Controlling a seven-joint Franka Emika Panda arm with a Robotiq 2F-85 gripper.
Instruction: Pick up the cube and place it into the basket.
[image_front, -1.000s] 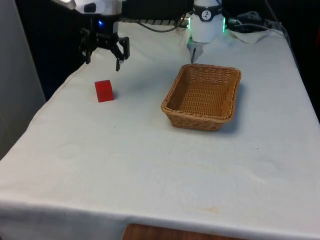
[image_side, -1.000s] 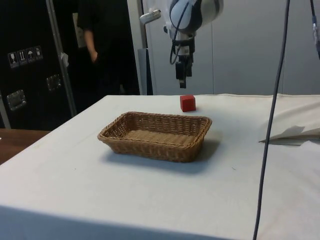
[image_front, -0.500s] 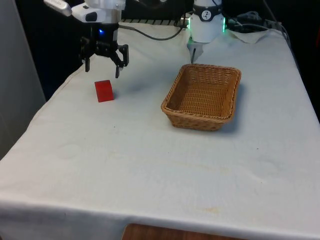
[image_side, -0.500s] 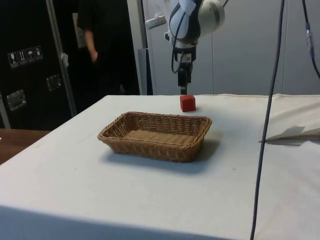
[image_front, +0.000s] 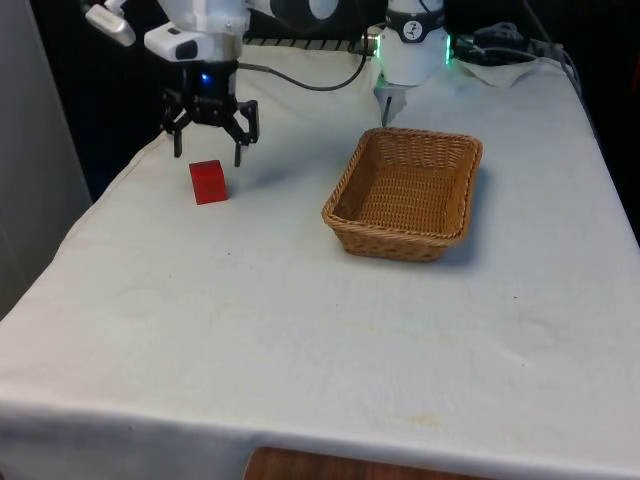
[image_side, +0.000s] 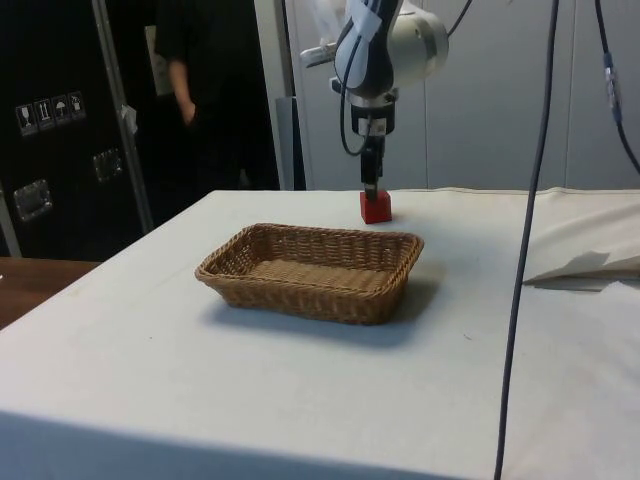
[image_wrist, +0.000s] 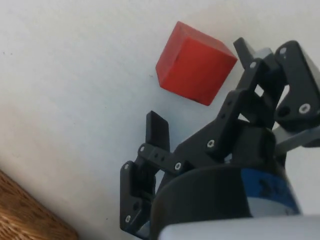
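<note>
Red wooden cube (image_front: 208, 181) sits on the white cloth (image_front: 300, 320) at the front view's left, well apart from the woven wicker basket (image_front: 405, 195); my black gripper (image_front: 208, 155) hangs just behind it, fingers spread. Side view: my gripper (image_side: 372, 188) is directly above the cube (image_side: 376, 207). Wrist view: the cube (image_wrist: 194, 64) lies untouched beyond my fingertips (image_wrist: 157, 127).

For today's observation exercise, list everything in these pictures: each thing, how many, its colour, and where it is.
cube: one, red, on the cloth towards the front view's left, apart from the basket
wicker basket: one, tan, empty, on the cloth towards the front view's right
tablecloth: one, white, covering the table
person: one, in dark clothes, standing by the dark cabinets in the side view
end effector: one, black, open, just above and behind the cube
</note>
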